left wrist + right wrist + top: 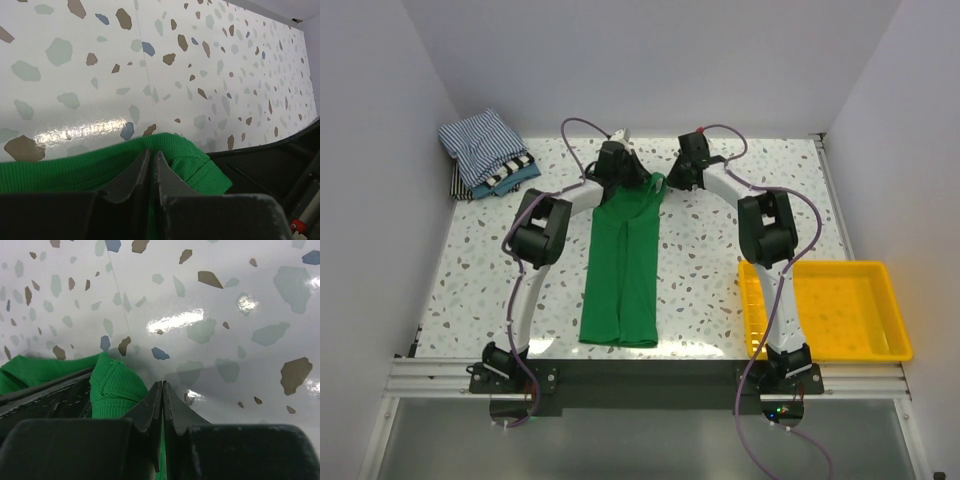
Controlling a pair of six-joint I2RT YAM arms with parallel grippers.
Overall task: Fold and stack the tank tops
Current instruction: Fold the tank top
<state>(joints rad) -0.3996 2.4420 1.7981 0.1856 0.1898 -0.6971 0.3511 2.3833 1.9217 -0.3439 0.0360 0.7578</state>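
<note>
A bright green tank top (623, 270) lies as a long narrow strip down the middle of the table, its far end bunched between the two grippers. My left gripper (617, 170) pinches green cloth (90, 167) at that far end, jaws shut (151, 152) with fabric between them. My right gripper (682, 172) is shut (162, 384) on the other corner, with green cloth (115, 387) bulging beside the fingers and a sliver showing between them. A pile of folded tank tops (485, 152), blue-and-white striped on top with black-and-white striped and teal edges below, sits at the far left corner.
A yellow plastic tray (825, 310) stands at the near right edge beside the right arm's base. White walls close in the table on the left, back and right. Speckled tabletop (720, 250) shows on both sides of the green strip.
</note>
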